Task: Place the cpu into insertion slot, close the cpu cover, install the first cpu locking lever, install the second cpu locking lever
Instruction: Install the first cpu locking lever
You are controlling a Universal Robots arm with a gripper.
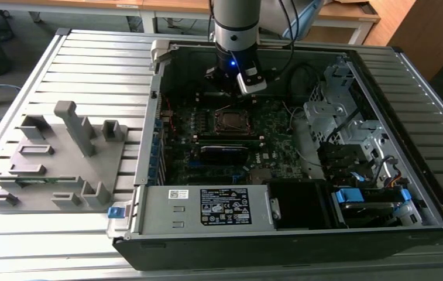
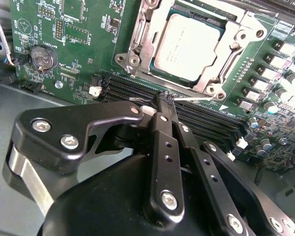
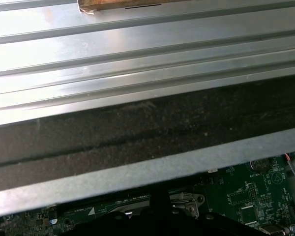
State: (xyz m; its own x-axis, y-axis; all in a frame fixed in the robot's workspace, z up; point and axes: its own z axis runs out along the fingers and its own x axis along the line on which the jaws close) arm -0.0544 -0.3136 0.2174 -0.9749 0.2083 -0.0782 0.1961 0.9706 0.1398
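Note:
The cpu (image 2: pixel 187 44), a silver-grey square, lies flat in the insertion slot (image 1: pixel 233 120) on the green board inside the open computer case. The cpu cover (image 2: pixel 137 49), a silver frame, lies down around the chip, and a thin metal lever (image 2: pixel 233 56) runs along one edge of it. My gripper (image 2: pixel 160 104) hovers over the memory slots just beside the socket. Its black fingers (image 2: pixel 163 147) are shut tip to tip, with nothing between them. In the exterior view the gripper (image 1: pixel 232 88) hangs just behind the socket. The first wrist view catches a corner of the socket's metal (image 3: pixel 187 204).
The case walls (image 1: pixel 155 105) ring the board. A drive cage (image 1: pixel 346 134) stands on the exterior view's right, a power supply (image 1: pixel 205 208) in front and a black card module (image 1: pixel 225 153) by the socket. A grey fixture block (image 1: pixel 57 158) sits on the slatted table.

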